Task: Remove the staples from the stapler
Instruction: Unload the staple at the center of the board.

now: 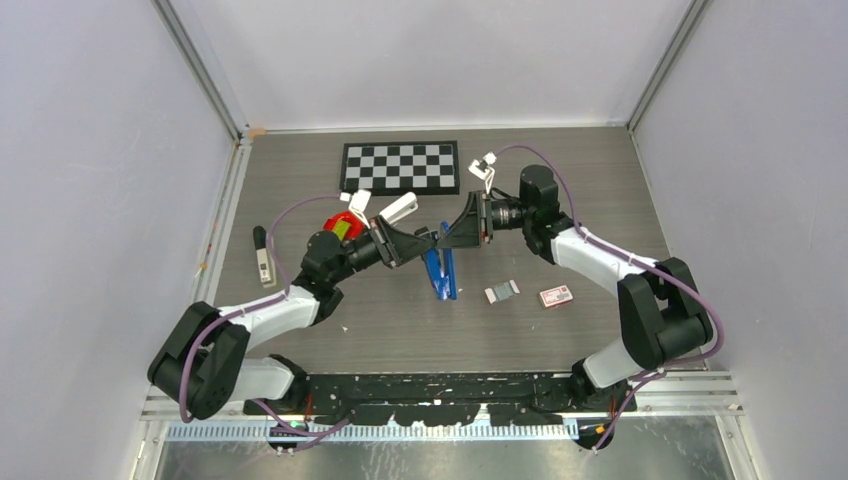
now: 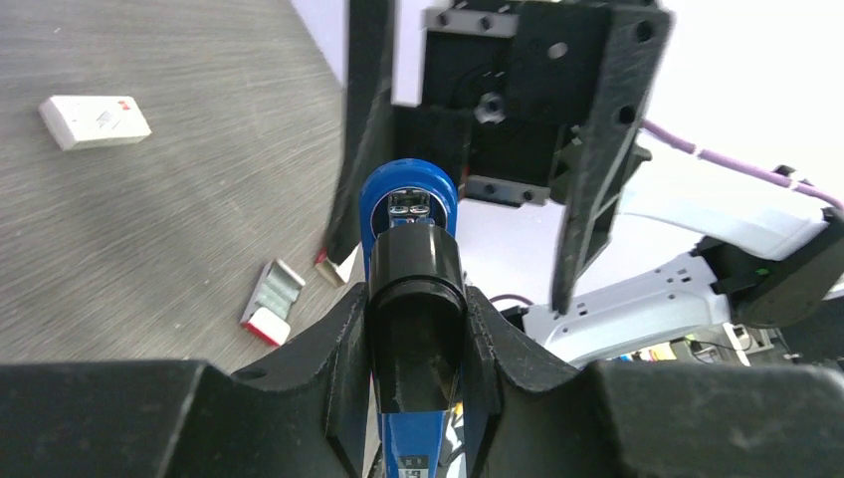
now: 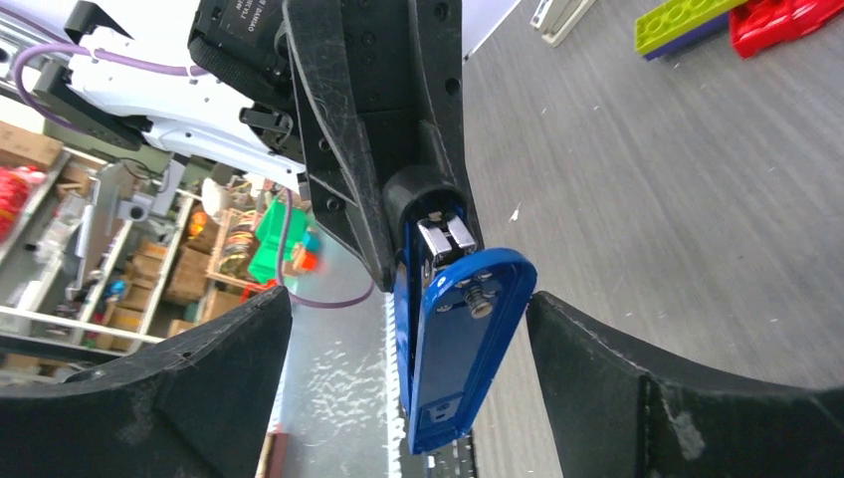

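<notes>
Two claws meet over the middle of the counter (image 1: 300,180). The left claw (image 1: 428,240) is clamped on the stapler (image 1: 440,272). In its wrist view, the fingers (image 2: 343,344) press both sides of the stapler's black part, and the blue nose stands up past them with a metal channel showing at the tip. The stapler is held off the counter. In the top view its blue body runs from the claws toward 6 o'clock.

The right claw (image 1: 452,235) faces the left one head-on with its jaws spread wide. In its wrist view, one finger (image 3: 149,398) sits on each side of the blue body, with a clear gap on the left side only.

From the stapler, a checkerboard (image 1: 400,167) lies flat at 12 o'clock. Red and lime-green bricks (image 1: 338,225) sit at 10 o'clock, partly behind the left arm. A short strip of staples (image 1: 502,291) lies near at 4 o'clock, with a small red-and-white box (image 1: 556,296) just beyond it. A slim black-and-white item (image 1: 262,258) lies well apart at 9 o'clock.
</notes>
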Available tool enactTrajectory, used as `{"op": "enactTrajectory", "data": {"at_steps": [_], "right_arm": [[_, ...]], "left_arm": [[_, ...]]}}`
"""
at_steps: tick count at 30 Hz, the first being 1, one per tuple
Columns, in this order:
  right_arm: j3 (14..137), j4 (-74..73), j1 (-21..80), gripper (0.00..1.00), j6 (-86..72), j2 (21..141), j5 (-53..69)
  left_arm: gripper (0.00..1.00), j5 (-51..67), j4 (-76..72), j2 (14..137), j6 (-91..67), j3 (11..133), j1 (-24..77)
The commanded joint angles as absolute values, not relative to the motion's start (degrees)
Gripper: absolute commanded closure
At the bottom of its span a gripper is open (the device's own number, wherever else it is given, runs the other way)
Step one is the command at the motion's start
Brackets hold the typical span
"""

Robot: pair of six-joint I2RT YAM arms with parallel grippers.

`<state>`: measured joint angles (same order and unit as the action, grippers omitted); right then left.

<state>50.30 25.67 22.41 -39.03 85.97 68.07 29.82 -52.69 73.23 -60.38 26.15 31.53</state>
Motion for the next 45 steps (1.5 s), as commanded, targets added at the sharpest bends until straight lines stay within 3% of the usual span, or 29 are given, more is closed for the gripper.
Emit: {"op": "enactTrajectory", "data": {"at_steps": [1,9,13,18,20,22,25,27,29,33,35,39,45], "right_arm": [[51.41,27.22,23.83,0.04,-41.83,87.01,68.07],[51.54,29.55,23.48,0.01,-45.28,87.35,67.68],[50.25,40.74,24.11,0.08,-55.84,88.26,68.35],[50.74,41.53,25.33,0.19,-57.58,88.40,69.41],[51.09,41.32,25.83,0.28,-57.73,88.79,69.88],[51.43,41.12,26.19,0.46,-57.80,89.25,70.51],[52.07,41.07,26.43,0.82,-58.48,89.62,70.99],[52.18,41.13,26.43,0.91,-58.57,89.41,70.95],[52.27,41.13,26.41,0.96,-58.78,89.10,70.77],[52.12,40.88,26.11,0.98,-59.74,89.03,69.75],[51.97,40.87,25.88,0.99,-60.66,89.43,69.04],[51.71,40.81,25.66,0.99,-62.41,90.61,67.83],[50.56,42.08,24.95,0.99,-70.42,92.09,63.61]], "left_arm": [[1.00,28.26,-67.22,70.38,-65.81,27.38,31.63],[1.00,26.59,-67.09,68.96,-66.32,26.12,31.64],[1.00,25.01,-69.69,70.16,-68.25,25.75,31.64],[1.00,24.18,-72.42,72.06,-69.75,25.87,31.64],[1.00,23.81,-73.16,72.53,-69.98,25.84,31.60],[1.00,23.47,-73.29,72.83,-70.00,25.84,31.55],[1.00,23.05,-73.21,72.87,-70.06,25.63,31.19],[1.00,22.67,-73.05,72.68,-70.10,25.07,30.60],[0.90,22.70,-72.69,72.10,-70.16,24.60,29.66],[0.54,25.11,-69.87,69.02,-70.58,23.16,24.47],[0.41,26.82,-66.86,66.15,-70.03,22.41,20.69],[0.27,29.98,-53.37,58.33,-63.40,22.18,14.28],[0.22,31.78,-30.41,42.69,-37.79,25.65,12.73]]}}
